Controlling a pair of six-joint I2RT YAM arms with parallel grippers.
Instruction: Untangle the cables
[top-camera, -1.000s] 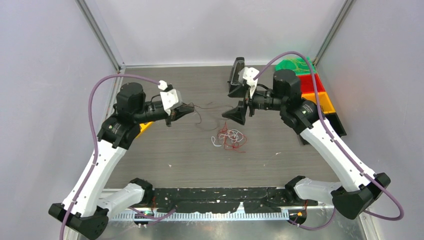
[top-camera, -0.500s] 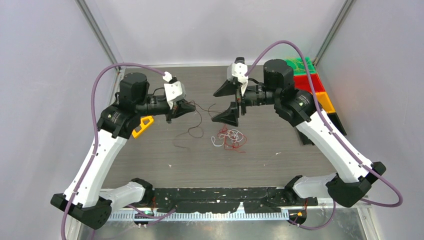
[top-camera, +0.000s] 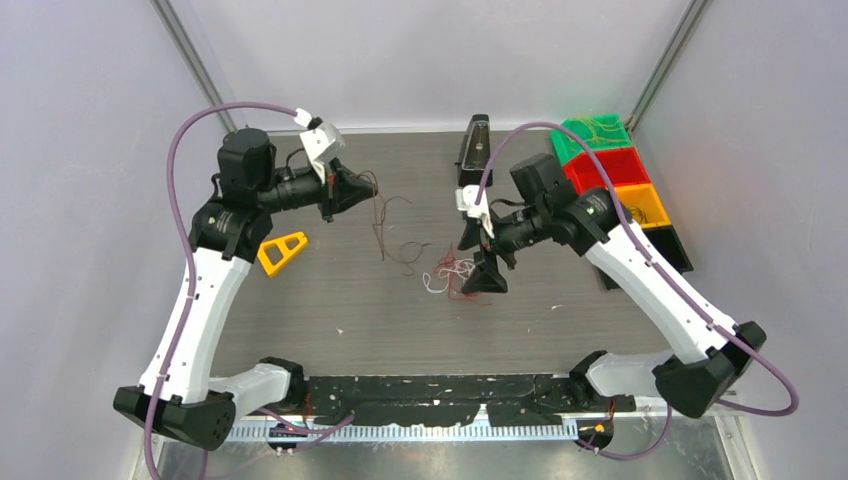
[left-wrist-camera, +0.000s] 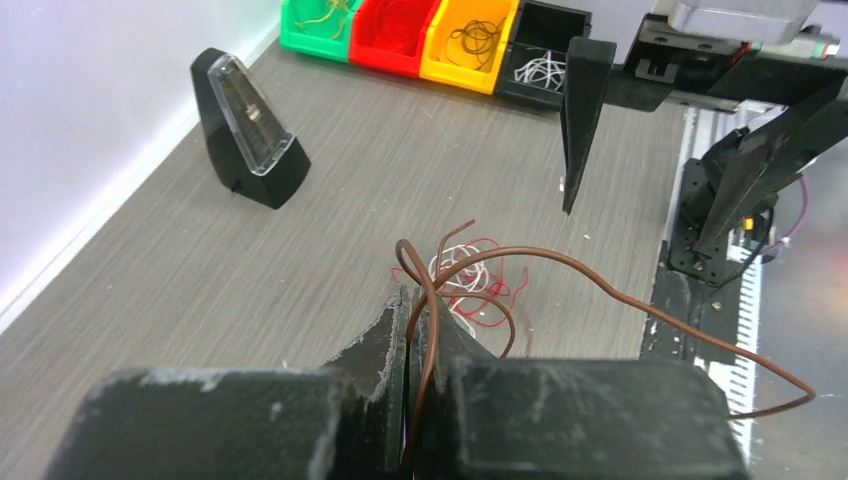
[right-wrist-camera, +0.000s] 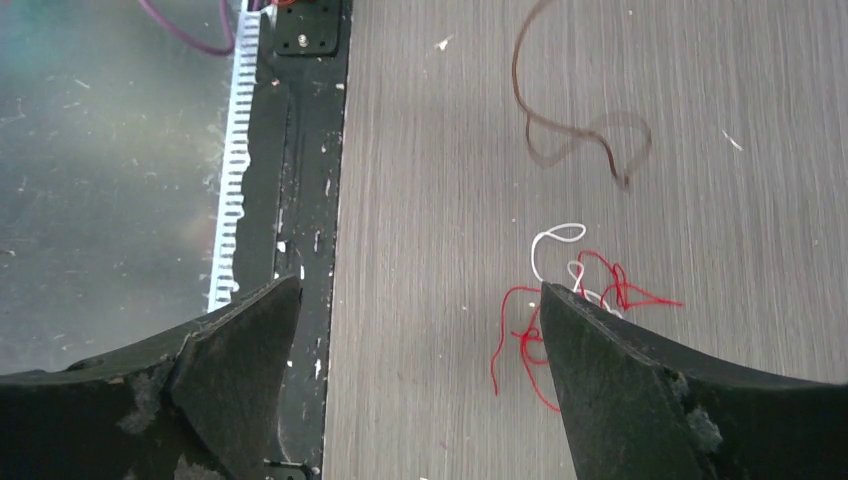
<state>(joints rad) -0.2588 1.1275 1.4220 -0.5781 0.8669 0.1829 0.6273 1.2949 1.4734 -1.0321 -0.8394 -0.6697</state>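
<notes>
The grip itself showed only in the left wrist view. There the left hand (left-wrist-camera: 410, 325) was pressed together on a thin dark brown cable (left-wrist-camera: 560, 263), which rose between its fingers, looped, and arced off to the right. The overhead view placed that hand left of centre over the grey wood-grain counter (top-camera: 330, 310), the brown cable trailing from it toward the middle.

The right hand (top-camera: 480, 258) had its fingers spread wide apart with nothing between them, and pointed down over a small tangle of red and white cables (top-camera: 455, 275). In the right wrist view this tangle lay flat on the counter, just beside one black finger (right-wrist-camera: 600, 370) and partly hidden behind it. The curled end of the brown cable sat farther off, apart from the tangle.

A black wedge-shaped stand with a clear front (left-wrist-camera: 250, 130) stood near the far wall. A row of green, red, orange and black plastic bins (left-wrist-camera: 400, 38) lined the far right corner, and the left wrist view showed thin strands inside several of them. A yellow triangular plastic piece (top-camera: 282, 250), seen only from overhead, lay by the left arm.
</notes>
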